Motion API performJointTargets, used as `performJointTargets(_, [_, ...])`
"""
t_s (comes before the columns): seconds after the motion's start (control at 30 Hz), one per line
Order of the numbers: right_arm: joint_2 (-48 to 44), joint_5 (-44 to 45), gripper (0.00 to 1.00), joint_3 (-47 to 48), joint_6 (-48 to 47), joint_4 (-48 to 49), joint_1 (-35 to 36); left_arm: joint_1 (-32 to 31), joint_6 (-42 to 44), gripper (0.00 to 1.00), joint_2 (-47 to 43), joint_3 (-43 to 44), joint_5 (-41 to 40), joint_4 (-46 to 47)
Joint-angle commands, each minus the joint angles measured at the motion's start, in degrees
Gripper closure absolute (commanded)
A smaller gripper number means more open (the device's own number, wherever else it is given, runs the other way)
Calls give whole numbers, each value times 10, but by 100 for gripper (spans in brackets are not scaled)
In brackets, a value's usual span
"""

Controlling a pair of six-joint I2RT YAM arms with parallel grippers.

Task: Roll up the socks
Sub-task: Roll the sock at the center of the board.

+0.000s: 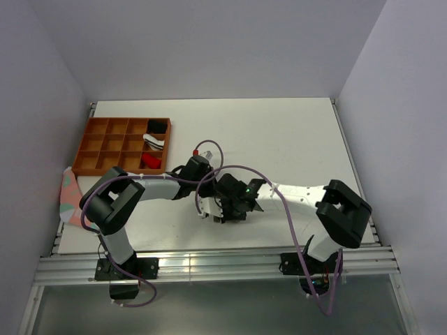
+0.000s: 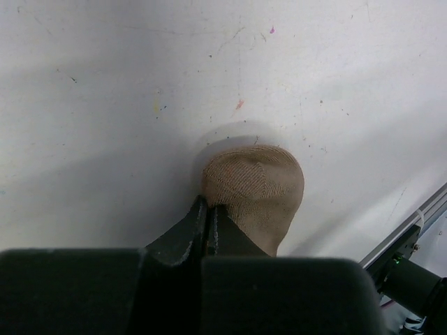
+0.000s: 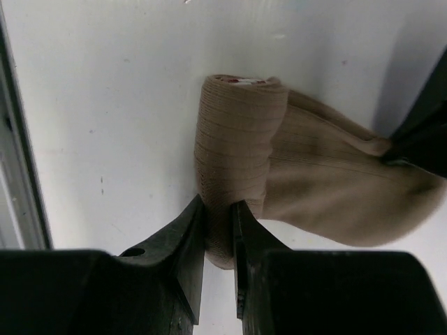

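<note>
White tabletop [image 1: 293, 132] fills the space between pale walls. The two arms reach inward over its near-centre part, the left arm [image 1: 150, 187] from the left and the right arm [image 1: 300, 197] from the right, and their wrists meet close together. An orange compartment tray [image 1: 126, 120] sits at the far left of the tabletop, well apart from the wrists. It holds a black-and-white item [image 1: 155, 141] and a red item [image 1: 150, 162] in compartments on its right side. A pink and green patterned cloth [image 1: 68, 195] lies over the tabletop's left edge. The tan sock [image 3: 328, 181] lies on the tabletop beneath the meeting wrists, which hide it from the overhead camera. One end of the sock is wound into a tight roll, with a sliver of red and white showing at the roll's far end. The right end effector [image 3: 218, 234] stands narrow, its two fingers clamped on the near part of that roll from either side. The unrolled remainder spreads flat away from the roll toward the toe. The left end effector [image 2: 209, 213] is fully closed, its jaws pressed together and pinching the fabric at the toe end. The rounded toe bulges just beside its fingertips and rests on the tabletop. A metal rail [image 2: 419, 220] crosses the lower right corner of the left wrist view.
</note>
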Motion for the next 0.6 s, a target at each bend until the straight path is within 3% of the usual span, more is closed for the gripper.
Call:
performJointTargets(0.0, [40,-101,90,51,1,-84,-31,10,23,100,18,-13,-21,15])
performJointTargets(0.2, [159,-201,90,139,-24,-185,-113,12,21,100,-1,-27,-38,17])
performJointTargets(0.43, [194,-241,90,163,-43,-225,-156,30,11,98,-27,-52,-56,5])
performJointTargets(0.53, [209,-240,90,165,-40,-227,-158,33,8,88,-29,-61,-59,10])
performJointTargets(0.57, [214,-243,90,166,-39,-230,-159,33,5,81,-31,-70,-63,17])
